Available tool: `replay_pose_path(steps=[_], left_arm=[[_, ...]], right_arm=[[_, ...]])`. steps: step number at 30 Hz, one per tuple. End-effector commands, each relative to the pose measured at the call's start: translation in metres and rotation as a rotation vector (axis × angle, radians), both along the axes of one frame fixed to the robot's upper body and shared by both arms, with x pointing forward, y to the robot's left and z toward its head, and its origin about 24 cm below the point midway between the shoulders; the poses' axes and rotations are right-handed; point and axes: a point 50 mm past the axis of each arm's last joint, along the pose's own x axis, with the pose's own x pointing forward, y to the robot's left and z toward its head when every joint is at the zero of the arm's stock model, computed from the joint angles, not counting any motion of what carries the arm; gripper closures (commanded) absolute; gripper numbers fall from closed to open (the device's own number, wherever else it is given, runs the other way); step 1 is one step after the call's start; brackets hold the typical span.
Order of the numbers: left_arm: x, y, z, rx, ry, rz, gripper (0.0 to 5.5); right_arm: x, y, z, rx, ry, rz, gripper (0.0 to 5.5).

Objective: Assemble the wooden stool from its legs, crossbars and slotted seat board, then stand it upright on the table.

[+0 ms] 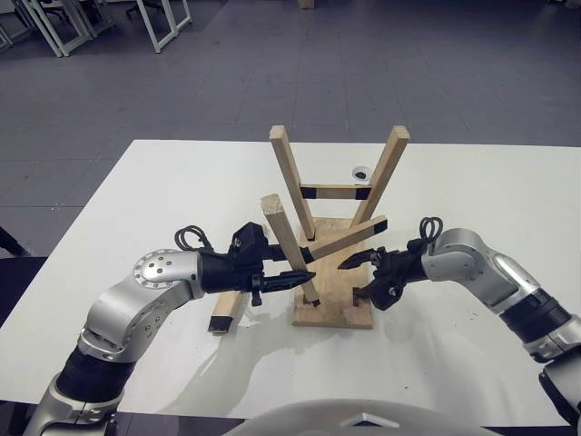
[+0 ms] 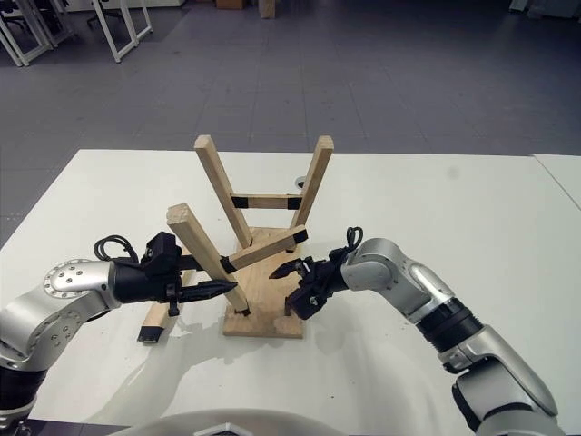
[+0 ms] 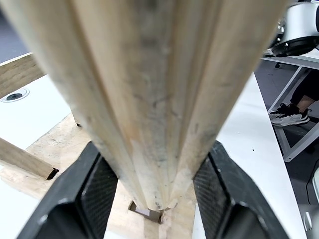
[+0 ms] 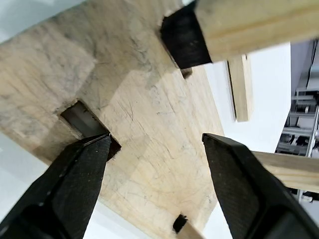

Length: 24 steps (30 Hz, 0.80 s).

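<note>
Pale wood makes up every part you are handling: the slotted seat board (image 1: 340, 307) lies flat on the white surface (image 1: 472, 209), towards its front edge and about midway between its left and right edges. Two legs rise from the board's far side, splaying apart, the left one (image 1: 292, 182) and the right one (image 1: 382, 177) joined by a short crossbar (image 1: 336, 192) with black-wrapped ends. Your left end effector (image 1: 295, 277) is clamped on a third leg (image 1: 286, 241), which tilts towards the surface's left edge; the left wrist view shows a finger (image 3: 92, 199) pressed to each flank, and the leg's lower end sits at a slot near the board's front left corner, though you cannot tell whether it is seated. A second crossbar (image 1: 349, 238) juts from that leg towards the right standing leg, its black end hanging above the board. Your right end effector (image 1: 359, 280) hovers partly open and holding nothing over the board's front right part, one fingertip beside an unfilled slot (image 4: 84, 122). A loose black-tipped piece (image 1: 227, 313) lies on the surface just left of the board, and a round cable grommet (image 1: 360, 171) sits towards the far edge.
</note>
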Motion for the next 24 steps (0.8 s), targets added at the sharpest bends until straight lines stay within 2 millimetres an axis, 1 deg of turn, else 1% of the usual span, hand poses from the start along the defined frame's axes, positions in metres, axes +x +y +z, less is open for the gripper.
replay_pose_path(steps=[1,4,9,12,16,24], left_arm=[[0.008,-0.005,0.005,-0.016,-0.022,-0.021,3.45],[0.013,-0.008,0.006,-0.055,-0.018,-0.012,3.45],[0.020,-0.021,0.010,-0.168,0.008,-0.009,3.45],[0.020,-0.024,0.002,-0.137,0.023,-0.030,3.45],[0.019,-0.022,-0.011,-0.088,0.058,-0.041,3.45],[0.026,-0.022,-0.020,-0.110,0.097,0.003,3.45]], right_arm=[[0.008,-0.037,-0.019,-0.215,-0.022,-0.015,2.12],[0.009,-0.041,-0.022,-0.219,-0.030,0.000,2.12],[0.007,-0.036,-0.023,-0.176,-0.026,0.014,2.12],[0.007,-0.036,-0.023,-0.169,-0.024,0.014,2.12],[0.008,-0.035,-0.022,-0.162,-0.030,0.009,2.12],[0.009,-0.034,-0.021,-0.148,-0.032,0.003,2.12]])
